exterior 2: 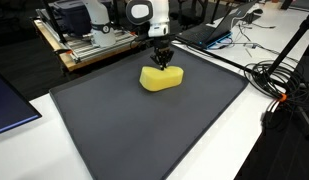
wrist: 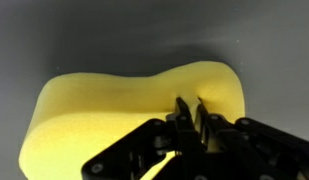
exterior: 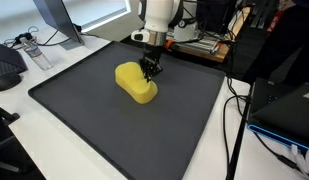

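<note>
A yellow sponge with a waisted outline (exterior: 135, 82) lies on a dark grey mat (exterior: 94, 120); it also shows in the other exterior view (exterior 2: 161, 78) and fills the wrist view (wrist: 104, 110). My gripper (exterior: 150, 72) points down at a slant over the sponge's end nearest the robot base, as the other exterior view (exterior 2: 163, 62) also shows. In the wrist view the two black fingers (wrist: 189, 106) are drawn almost together, with only a thin gap. Their tips press into the sponge's top face. A thin fold of the sponge is held between them.
The mat (exterior 2: 144, 130) covers most of a white table. A plastic bottle (exterior: 31, 50) and a monitor stand (exterior: 60, 30) are at one edge. Cables (exterior 2: 279, 75) and a laptop (exterior 2: 209, 30) lie beyond the mat. A wooden bench with equipment (exterior 2: 89, 45) stands behind the robot.
</note>
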Robot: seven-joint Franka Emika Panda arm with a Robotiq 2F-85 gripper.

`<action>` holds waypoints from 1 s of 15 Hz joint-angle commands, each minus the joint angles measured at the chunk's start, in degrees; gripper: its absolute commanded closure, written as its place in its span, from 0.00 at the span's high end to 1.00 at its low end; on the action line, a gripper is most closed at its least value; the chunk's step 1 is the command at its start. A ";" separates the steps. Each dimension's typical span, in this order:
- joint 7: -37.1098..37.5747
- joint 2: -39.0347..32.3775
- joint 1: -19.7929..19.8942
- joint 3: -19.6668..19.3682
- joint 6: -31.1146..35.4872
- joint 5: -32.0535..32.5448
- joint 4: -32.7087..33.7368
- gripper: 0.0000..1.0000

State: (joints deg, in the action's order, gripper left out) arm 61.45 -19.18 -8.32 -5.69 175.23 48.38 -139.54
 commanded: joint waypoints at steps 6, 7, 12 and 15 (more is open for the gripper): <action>-1.39 0.89 1.02 2.05 -3.68 -2.53 -1.32 0.38; -1.41 1.89 0.82 2.16 -5.11 -2.61 -1.84 0.46; -7.31 7.17 2.29 6.56 -11.35 -8.60 -5.99 0.79; -8.19 11.34 1.37 7.25 -15.53 -11.28 -8.14 1.00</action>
State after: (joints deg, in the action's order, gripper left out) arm 55.39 -13.39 -7.54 -0.03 163.68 40.26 -143.77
